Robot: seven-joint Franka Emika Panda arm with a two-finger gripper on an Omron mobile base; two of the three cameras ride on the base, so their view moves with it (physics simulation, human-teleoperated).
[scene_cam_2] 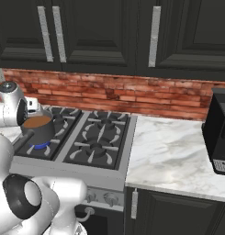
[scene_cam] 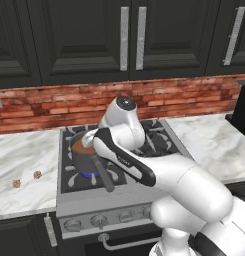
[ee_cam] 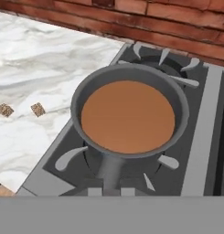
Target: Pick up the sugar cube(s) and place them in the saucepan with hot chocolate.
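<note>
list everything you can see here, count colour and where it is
sugar cubes: two, brown speckled, apart on the marble counter left of the stove
saucepan: one, dark grey with a long handle, on the stove's front left burner, blue flame under it
hot chocolate: orange-brown, filling the saucepan
stove: one, grey, dark grates, knobs along the front
counter: white marble, both sides of the stove
brick wall: red, behind the counter
cabinets: dark, silver handles, above and below the counter
black appliance: one, far right on the counter
arm: white, reaching over the saucepan; the tool's fingers are partly in sight
</note>
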